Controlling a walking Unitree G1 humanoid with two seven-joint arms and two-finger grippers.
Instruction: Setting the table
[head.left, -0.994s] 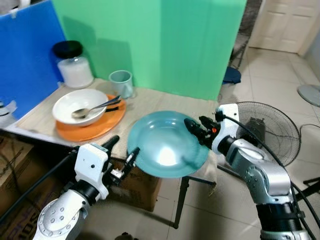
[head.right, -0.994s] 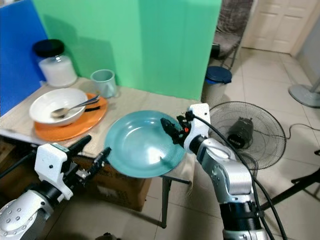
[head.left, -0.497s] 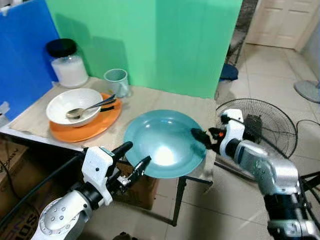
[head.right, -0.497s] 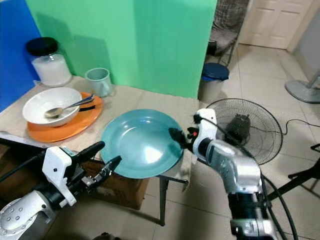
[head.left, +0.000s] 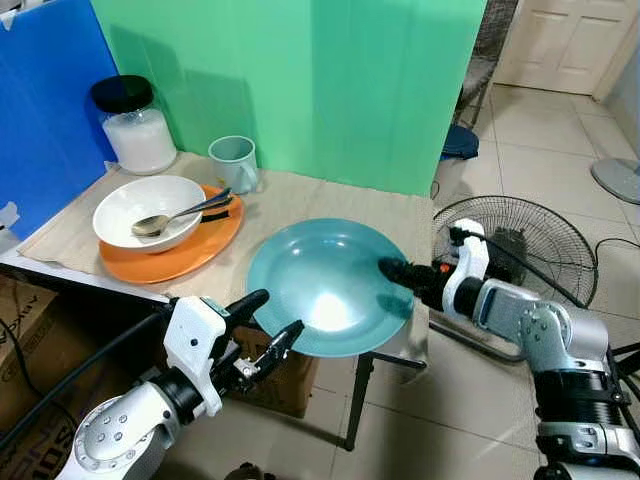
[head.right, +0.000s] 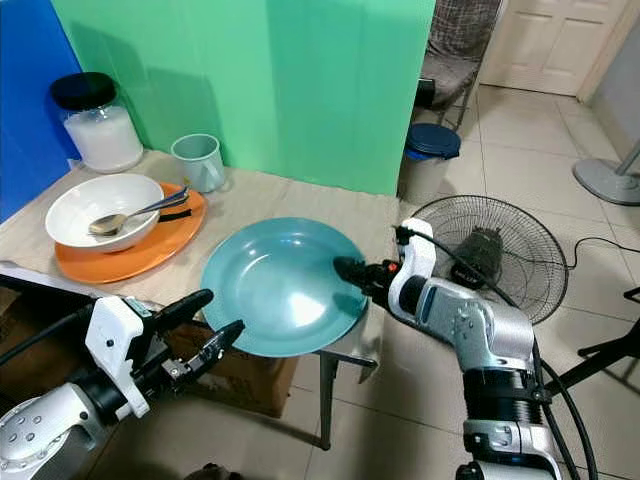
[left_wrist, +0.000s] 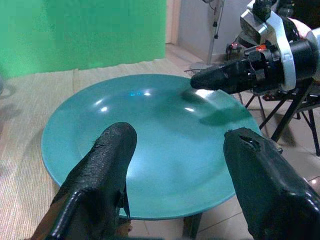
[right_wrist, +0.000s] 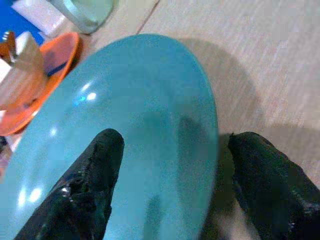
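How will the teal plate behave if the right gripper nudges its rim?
The teal plate looks rigid and glossy, so probably slides on the table mat. Its near edge overhangs the table, so it may tip. Right gripper straddles the rim.

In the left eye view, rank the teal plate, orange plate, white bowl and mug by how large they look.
1. teal plate, largest, though it is also nearest the camera
2. orange plate
3. white bowl, sitting on the orange plate
4. mug, smallest, and farthest back

Home: tiled floor (head.left: 560, 160), fan (head.left: 520, 250).
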